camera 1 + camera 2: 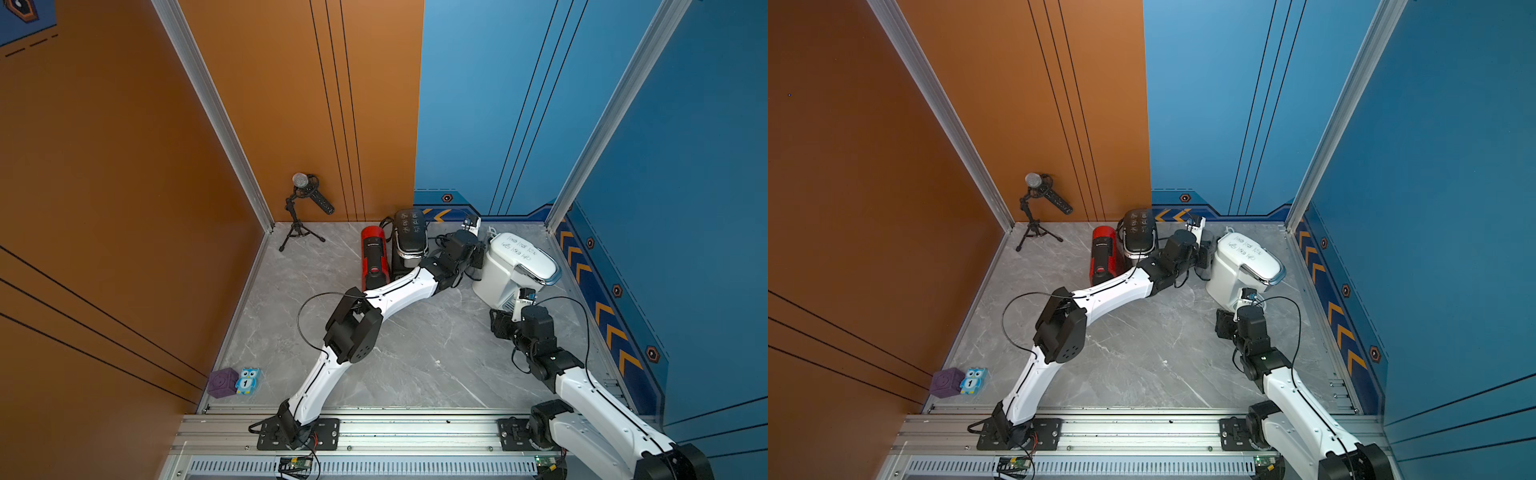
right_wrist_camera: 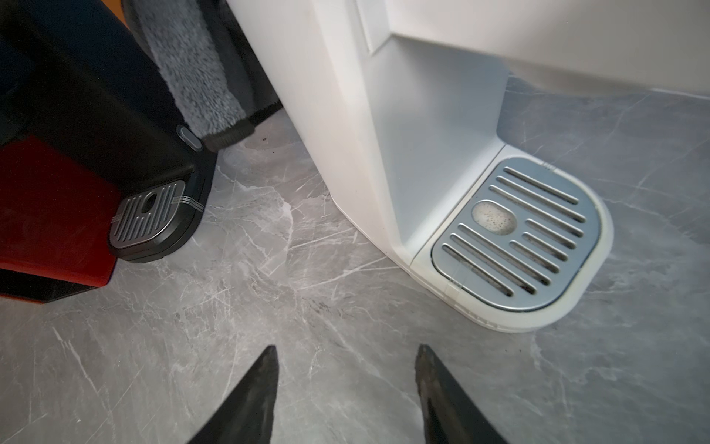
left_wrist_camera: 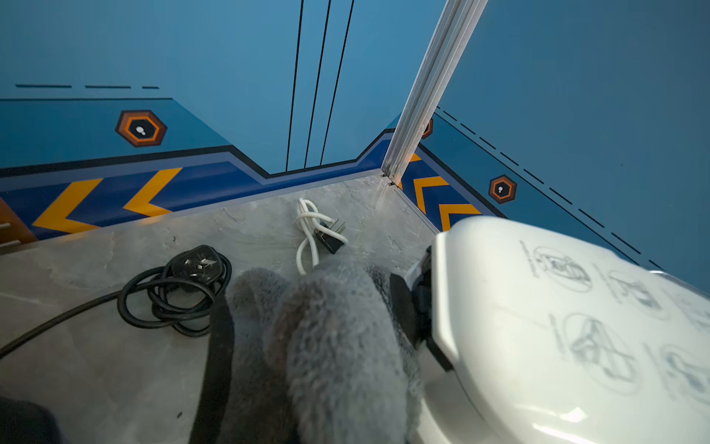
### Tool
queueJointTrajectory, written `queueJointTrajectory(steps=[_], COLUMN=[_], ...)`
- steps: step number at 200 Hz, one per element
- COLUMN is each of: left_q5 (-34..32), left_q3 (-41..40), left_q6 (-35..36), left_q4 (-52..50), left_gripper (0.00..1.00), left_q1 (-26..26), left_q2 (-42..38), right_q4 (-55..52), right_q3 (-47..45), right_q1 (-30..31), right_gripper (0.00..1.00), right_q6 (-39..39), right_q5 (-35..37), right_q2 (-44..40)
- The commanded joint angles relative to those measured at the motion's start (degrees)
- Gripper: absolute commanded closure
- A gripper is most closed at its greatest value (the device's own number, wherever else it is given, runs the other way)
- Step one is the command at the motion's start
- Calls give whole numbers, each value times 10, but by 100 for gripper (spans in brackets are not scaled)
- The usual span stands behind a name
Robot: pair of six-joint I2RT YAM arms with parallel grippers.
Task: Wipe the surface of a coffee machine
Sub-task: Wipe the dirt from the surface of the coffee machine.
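On the grey bench (image 1: 415,353), the cloth (image 3: 326,346) pinched in the left fingers (image 1: 478,254) could shove the white machine (image 1: 507,270) beside them; the right fingers (image 2: 253,396), half-spread, brace nothing.

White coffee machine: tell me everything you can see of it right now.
The white coffee machine is glossy plastic, standing upright on the grey marbled table. Its domed lid, shut, bears faint printed pictograms and has chrome trim at the front. At its foot sits a silver slotted drip grate with a stained oval. A grey fluffy cloth hangs against its rear side.
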Motion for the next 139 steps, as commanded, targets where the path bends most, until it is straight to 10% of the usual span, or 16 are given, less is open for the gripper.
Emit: queueJointTrajectory(steps=[1,139], left_q5=[46,40], left_q3=[-16,-19], left_q6=[-25,12], left_q4=[6,5], left_gripper=[100,100], left_q1=[-8,-15], left_q2=[30,-4], right_q4=[2,3], right_q3=[13,14], right_q1=[3,3], right_gripper=[42,42], right_q6=[-2,-1], right_q5=[13,15], right_q2=[1,4])
